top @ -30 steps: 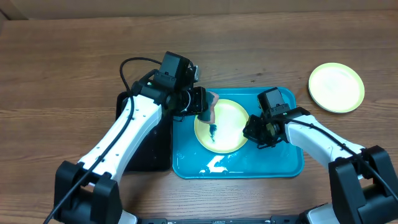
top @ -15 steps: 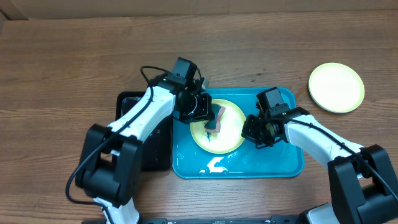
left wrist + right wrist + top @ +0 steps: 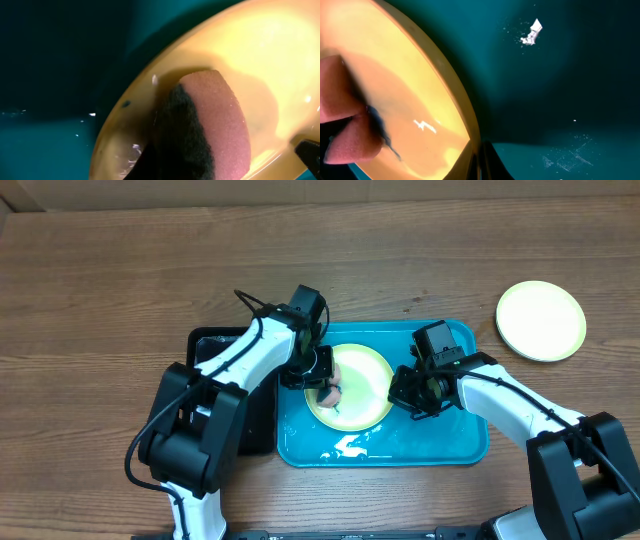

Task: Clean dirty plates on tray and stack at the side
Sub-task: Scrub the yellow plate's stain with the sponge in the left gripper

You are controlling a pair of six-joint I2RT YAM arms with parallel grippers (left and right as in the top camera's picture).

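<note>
My left claw [image 3: 322, 383] is pinching a sponge [image 3: 215, 120], pink with a dark scouring layer along one side, and the sponge is pressed down onto a yellow-green plate [image 3: 362, 376]. The plate lies inside the turquoise tray [image 3: 462, 442], toward its left half, and the sponge touches the plate's left part, just inside the rim. In my left wrist view the plate looks wet and glossy around the sponge, and the tray's dark teal floor shows beyond the rim.

My right claw [image 3: 403, 393] is pressed together on the right edge of the same plate, gripping its rim. My right wrist view shows a bluish smear [image 3: 384, 134] on the plate right beside the sponge, and a white fleck [image 3: 532, 31] on the tray floor past the rim. White streaks [image 3: 345, 446] lie on the tray's front part.

A second plate [image 3: 541, 321], also pale yellow-green and clean on top, rests on the wooden counter [image 3: 120, 270], just to the right of the tray. A black tray [image 3: 205, 345] sits touching the turquoise tray's left side, partly under my left arm.
</note>
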